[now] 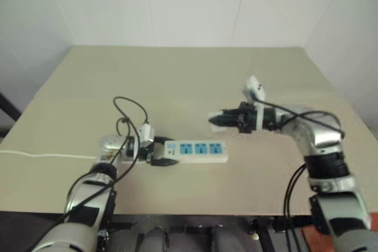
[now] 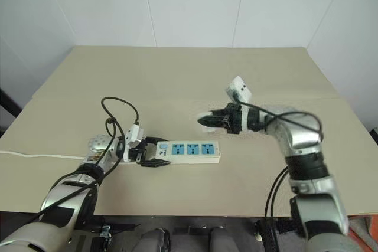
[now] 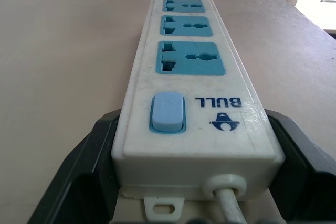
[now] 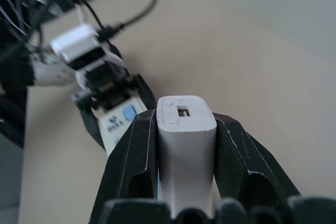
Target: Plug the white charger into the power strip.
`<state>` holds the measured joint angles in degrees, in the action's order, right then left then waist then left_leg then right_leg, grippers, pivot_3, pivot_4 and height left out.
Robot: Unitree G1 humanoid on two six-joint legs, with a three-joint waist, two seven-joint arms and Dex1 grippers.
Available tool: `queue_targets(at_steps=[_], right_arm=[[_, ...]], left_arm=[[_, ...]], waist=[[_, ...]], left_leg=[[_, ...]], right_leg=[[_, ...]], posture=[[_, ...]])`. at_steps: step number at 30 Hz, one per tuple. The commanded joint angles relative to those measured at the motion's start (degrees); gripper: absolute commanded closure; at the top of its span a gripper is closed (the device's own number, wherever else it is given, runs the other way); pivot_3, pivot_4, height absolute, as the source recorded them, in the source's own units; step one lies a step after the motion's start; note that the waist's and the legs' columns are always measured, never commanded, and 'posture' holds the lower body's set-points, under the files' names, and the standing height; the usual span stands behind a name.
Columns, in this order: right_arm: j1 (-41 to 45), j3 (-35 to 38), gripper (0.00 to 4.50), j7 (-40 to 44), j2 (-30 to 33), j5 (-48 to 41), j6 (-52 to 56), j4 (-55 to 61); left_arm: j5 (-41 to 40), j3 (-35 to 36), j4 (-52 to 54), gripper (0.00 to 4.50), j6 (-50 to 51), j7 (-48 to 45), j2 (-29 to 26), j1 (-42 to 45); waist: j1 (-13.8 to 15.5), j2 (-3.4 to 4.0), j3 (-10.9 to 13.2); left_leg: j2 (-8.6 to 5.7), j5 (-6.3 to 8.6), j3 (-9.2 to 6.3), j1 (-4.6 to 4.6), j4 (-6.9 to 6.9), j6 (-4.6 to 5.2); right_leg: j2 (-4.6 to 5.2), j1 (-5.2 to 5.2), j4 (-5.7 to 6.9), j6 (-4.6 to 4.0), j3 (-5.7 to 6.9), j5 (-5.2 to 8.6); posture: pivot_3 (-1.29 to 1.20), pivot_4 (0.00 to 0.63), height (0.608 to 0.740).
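Right wrist view: smooth rounded white charger (image 4: 185, 145) between black fingers (image 4: 137, 166).

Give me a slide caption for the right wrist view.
Right gripper clamps the white charger above the table; beyond, left gripper holds the power strip.

The power strip (image 1: 196, 151) lies flat on the table (image 1: 189, 75), near its front edge and about midway across, its long side running left to right. The left gripper (image 1: 160, 151) clamps the strip's switch end on the left, where the cord (image 1: 41, 156) runs off to the table's left edge. To the right and raised above the table, the right gripper (image 1: 217, 120) holds the charger (image 4: 185, 129) between its fingers, pointing left, behind the strip's right end.
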<state>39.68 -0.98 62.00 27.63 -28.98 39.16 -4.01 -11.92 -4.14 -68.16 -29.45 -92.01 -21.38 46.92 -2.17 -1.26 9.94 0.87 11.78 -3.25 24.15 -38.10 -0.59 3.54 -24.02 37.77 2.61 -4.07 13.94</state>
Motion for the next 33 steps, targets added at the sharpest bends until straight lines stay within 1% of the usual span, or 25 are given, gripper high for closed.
queue_targets(at_steps=[1,5,8,11,15,22,29,33], right_arm=[[-1.2,2.5,2.87,3.7,-4.6,-1.6,-13.2,-1.7],[-1.7,1.8,2.87,10.5,-9.9,-2.5,-22.2,-7.6],[-1.0,0.7,2.87,13.8,-12.7,-0.6,-28.7,-13.9],[0.0,-0.6,2.87,17.1,-14.4,2.1,-35.5,-21.5],[1.4,-1.1,2.87,18.9,-15.8,4.7,-41.4,-28.4],[4.2,-0.6,2.87,19.2,-17.8,6.7,-45.7,-35.7],[5.7,-0.4,2.87,17.8,-20.0,7.6,-46.8,-37.3],[5.5,-0.7,2.87,17.6,-20.2,8.6,-47.8,-38.1]], left_arm=[[-2.0,-2.3,2.0,1.19,2.1,-0.5,-0.3,-0.8],[-4.2,-4.0,3.8,1.19,4.1,-0.5,-1.1,-0.8],[-4.7,-5.0,4.5,1.19,4.5,-0.5,-1.5,-1.1],[-5.2,-5.7,5.4,1.19,5.2,-0.5,-1.8,-1.0],[-5.8,-5.8,6.1,1.19,5.6,-0.5,-2.2,-1.1],[-6.6,-6.3,7.3,1.19,6.1,-0.5,-2.3,-2.1],[-6.9,-6.1,7.8,1.19,6.3,-0.5,-2.0,-2.4],[-6.8,-6.0,7.7,1.19,6.3,-0.5,-1.9,-2.4]], waist=[[-0.2,0.00,0.0],[-0.2,0.01,0.0],[-0.2,0.01,0.0],[-0.3,0.01,0.0],[-0.3,0.02,0.0],[-0.4,0.03,0.0],[-0.4,0.03,0.0],[-0.4,0.04,0.0]], left_leg=[[0.00,0.00,0.01,-0.02,0.00,0.00],[0.01,-0.01,0.01,-0.04,-0.01,0.00],[0.01,-0.01,0.00,-0.04,-0.01,0.00],[0.01,-0.01,0.01,-0.06,-0.01,0.00],[0.01,-0.01,0.01,-0.07,-0.01,-0.01],[0.02,-0.01,0.01,-0.10,0.00,-0.01],[0.02,-0.01,0.01,-0.11,0.00,-0.02],[0.02,-0.02,0.01,-0.11,0.00,-0.02]], right_leg=[[0.00,-0.01,0.02,0.00,-0.01,0.00],[-0.01,0.00,0.07,0.00,-0.01,0.00],[-0.02,-0.01,0.07,0.00,0.00,0.00],[-0.02,-0.01,0.08,0.00,0.00,0.00],[-0.03,-0.02,0.11,-0.01,-0.01,0.00],[-0.03,-0.03,0.17,-0.01,-0.01,0.01],[-0.03,-0.04,0.20,-0.01,-0.01,0.01],[-0.03,-0.03,0.19,-0.01,-0.01,0.01]], posture=[[0.00,0.150,0.740],[0.00,0.150,0.740],[0.00,0.150,0.740],[0.00,0.150,0.740],[0.00,0.150,0.740],[0.00,0.150,0.740],[0.00,0.150,0.740],[0.00,0.150,0.740]])
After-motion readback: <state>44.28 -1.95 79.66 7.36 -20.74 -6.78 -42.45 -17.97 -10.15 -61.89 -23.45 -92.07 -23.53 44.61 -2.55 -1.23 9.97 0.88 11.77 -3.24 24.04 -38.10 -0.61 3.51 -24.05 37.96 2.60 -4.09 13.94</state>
